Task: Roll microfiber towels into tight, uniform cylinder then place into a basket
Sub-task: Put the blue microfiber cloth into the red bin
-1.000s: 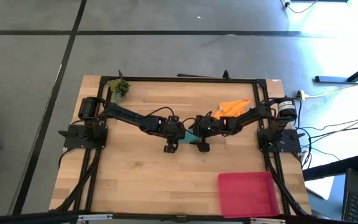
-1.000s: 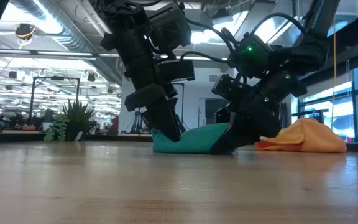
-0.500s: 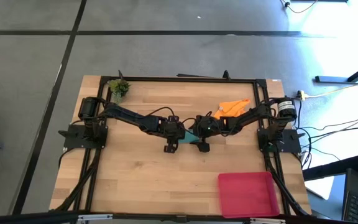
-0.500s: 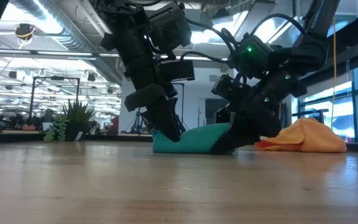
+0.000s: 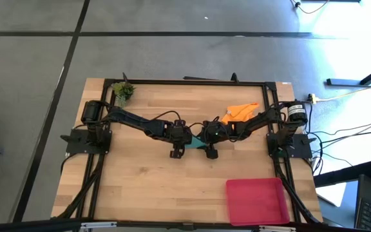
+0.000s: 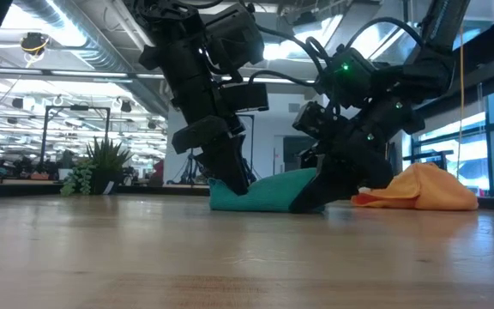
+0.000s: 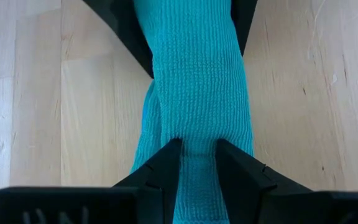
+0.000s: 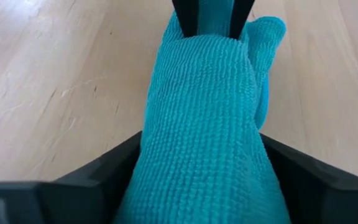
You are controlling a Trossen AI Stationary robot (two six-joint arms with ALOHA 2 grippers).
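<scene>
The teal towel lies as a rolled bundle on the table's middle, its underside on the wood; it also shows in the low view. My left gripper is shut on the roll's left end. My right gripper is closing on its right end. The two grippers face each other along the roll. The orange towel lies crumpled on the table at the far right, behind my right arm. The red-pink basket stands at the near right, holding nothing. My left gripper pinches the teal roll's left end between its two fingers, squeezing it narrow there. The fingers slant down from the table's left and lie along the roll. The roll rests on the table. My right gripper is closing around the roll's right end, with one finger on each side of the thick bundle. The fingers slant down from the table's right and lie along the roll, which rests on the table.
A small green plant stands at the far left corner. Bare wood lies between the roll and the near edge, left of the basket. The black frame rails run along the table's left and right sides.
</scene>
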